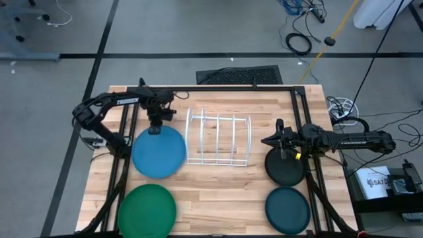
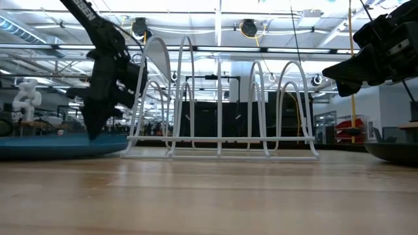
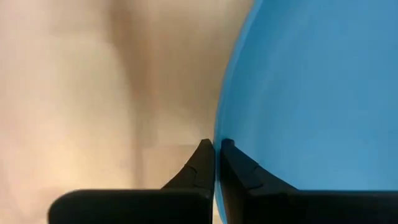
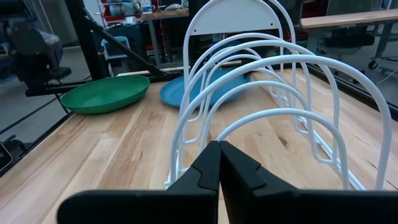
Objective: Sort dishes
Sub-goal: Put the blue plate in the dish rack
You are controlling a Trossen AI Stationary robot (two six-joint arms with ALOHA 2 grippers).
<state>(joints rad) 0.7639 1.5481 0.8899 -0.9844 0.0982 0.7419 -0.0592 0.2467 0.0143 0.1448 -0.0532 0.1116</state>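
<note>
Presently my left gripper pinches the bright blue plate's smooth rim; my right gripper is closed, empty.

Grey floor with loose cables, perhaps workbenches beyond, bright ceiling lights.

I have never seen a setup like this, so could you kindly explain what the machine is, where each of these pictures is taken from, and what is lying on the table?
These are two dark robot arms at a wooden table. One picture looks straight down, one looks level across the tabletop, and two come from cameras on the arms' wrists.

On the table stand a white wire rack and four plates: blue plate, green plate, black plate, dark teal plate.

The left gripper sits at the blue plate's far rim, fingers closed on its edge. The right gripper hangs near the black plate, pointing at the rack, fingers together and holding nothing.
</note>
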